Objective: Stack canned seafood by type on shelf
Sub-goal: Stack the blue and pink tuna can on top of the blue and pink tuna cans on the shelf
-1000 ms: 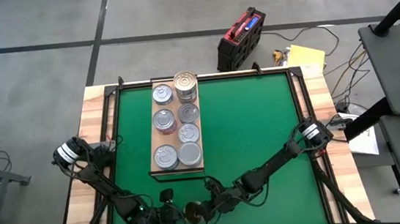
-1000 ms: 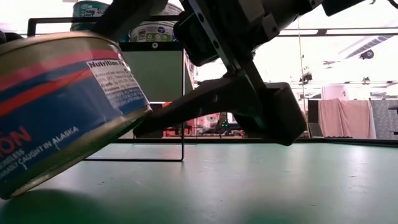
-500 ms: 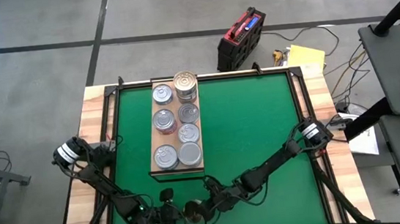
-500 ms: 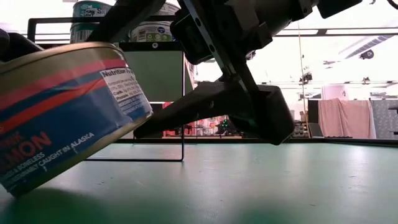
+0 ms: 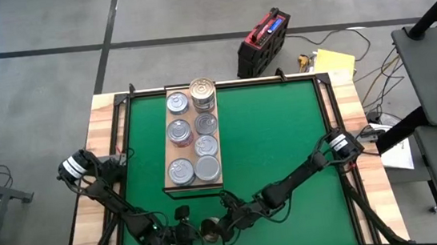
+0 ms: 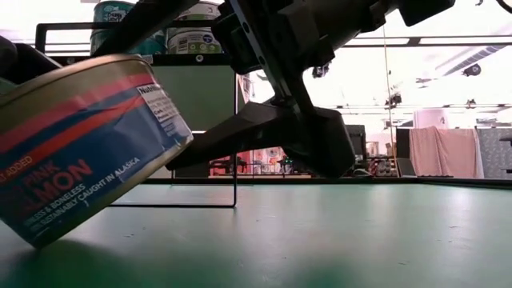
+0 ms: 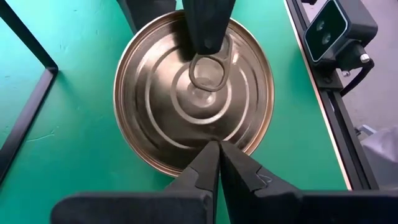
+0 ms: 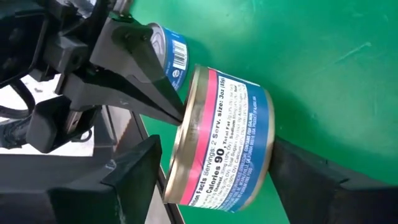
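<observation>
A salmon can [image 5: 211, 233] with a gold lid [image 7: 193, 93] and a pink-and-blue label [image 8: 224, 137] sits tilted on the green mat at the table's near edge. My right gripper [image 8: 217, 168] straddles it, one finger over the lid and one at the base. My left gripper [image 7: 216, 148] is shut, its tips at the lid. The shelf [image 5: 195, 188] lies farther back on the mat and carries several silver-lidded cans, two of them stacked at its far end [image 5: 203, 92]. My left gripper's shut fingertips [image 7: 214, 155] meet the lid's face near its rim [image 7: 214, 134], slanting down from the table's left. My right gripper has the can between its two fingers. One finger [image 7: 208, 25] lies across the lid up to the pull tab [image 7: 208, 68], the other against the base [image 8: 268, 143]. It comes slanting down from the right. The can is tilted, its lower edge [image 6: 48, 240] on the mat.
In the right wrist view a blue-labelled can [image 8: 171, 50] shows behind my left gripper. A small camera [image 7: 336, 28] sits on the table's near rail beside the can. Open green mat [image 5: 285, 148] lies right of the shelf.
My right gripper has rolled about its own line without shifting place. The salmon can has tipped further with it, its lower edge staying on the mat while more of its label has come into the low view.
</observation>
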You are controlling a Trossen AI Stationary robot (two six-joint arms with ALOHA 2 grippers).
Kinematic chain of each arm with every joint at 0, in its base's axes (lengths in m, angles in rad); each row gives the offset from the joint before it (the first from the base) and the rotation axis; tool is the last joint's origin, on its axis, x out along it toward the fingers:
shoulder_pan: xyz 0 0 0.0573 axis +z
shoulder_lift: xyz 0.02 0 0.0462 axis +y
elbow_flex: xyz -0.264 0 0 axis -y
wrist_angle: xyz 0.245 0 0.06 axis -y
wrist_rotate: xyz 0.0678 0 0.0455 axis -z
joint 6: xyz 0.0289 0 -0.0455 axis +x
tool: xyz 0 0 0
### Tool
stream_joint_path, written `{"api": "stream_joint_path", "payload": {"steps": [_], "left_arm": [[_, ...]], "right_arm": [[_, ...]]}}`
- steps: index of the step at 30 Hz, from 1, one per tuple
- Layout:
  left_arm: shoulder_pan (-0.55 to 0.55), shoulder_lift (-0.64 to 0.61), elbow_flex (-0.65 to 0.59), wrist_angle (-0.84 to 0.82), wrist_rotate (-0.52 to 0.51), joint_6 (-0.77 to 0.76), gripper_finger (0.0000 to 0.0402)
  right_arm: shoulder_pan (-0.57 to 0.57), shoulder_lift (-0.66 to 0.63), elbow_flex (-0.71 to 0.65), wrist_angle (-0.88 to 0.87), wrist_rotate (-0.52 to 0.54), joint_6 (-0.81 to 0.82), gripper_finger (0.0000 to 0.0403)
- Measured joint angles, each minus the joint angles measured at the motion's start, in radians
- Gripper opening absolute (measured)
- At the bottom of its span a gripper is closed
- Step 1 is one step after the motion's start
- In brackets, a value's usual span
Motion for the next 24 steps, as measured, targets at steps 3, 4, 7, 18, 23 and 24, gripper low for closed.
{"api": "stream_joint_path", "payload": {"steps": [3, 4, 7, 18, 23, 24], "left_arm": [[0.001, 0.000, -0.006, 0.012, 0.000, 0.000, 0.0000], [0.002, 0.000, -0.009, 0.018, 0.001, 0.000, 0.0000], [0.005, 0.000, -0.020, 0.047, 0.000, 0.000, 0.0000], [0.004, -0.001, -0.024, 0.049, 0.003, 0.000, 0.0000], [0.003, -0.011, -0.024, 0.028, 0.008, 0.000, 0.0000], [0.004, -0.014, -0.024, 0.023, 0.008, 0.000, 0.0000]], "right_arm": [[0.000, 0.009, 0.000, 0.009, -0.002, 0.003, 0.0262], [-0.002, 0.018, 0.001, 0.029, -0.006, 0.012, 0.0259], [-0.002, 0.050, 0.001, 0.090, -0.036, 0.021, 0.0257], [-0.003, 0.062, 0.001, 0.112, -0.053, 0.019, 0.0240], [-0.004, 0.059, 0.001, 0.110, -0.058, 0.016, 0.0180], [-0.005, 0.059, 0.001, 0.110, -0.058, 0.016, 0.0180]]}}
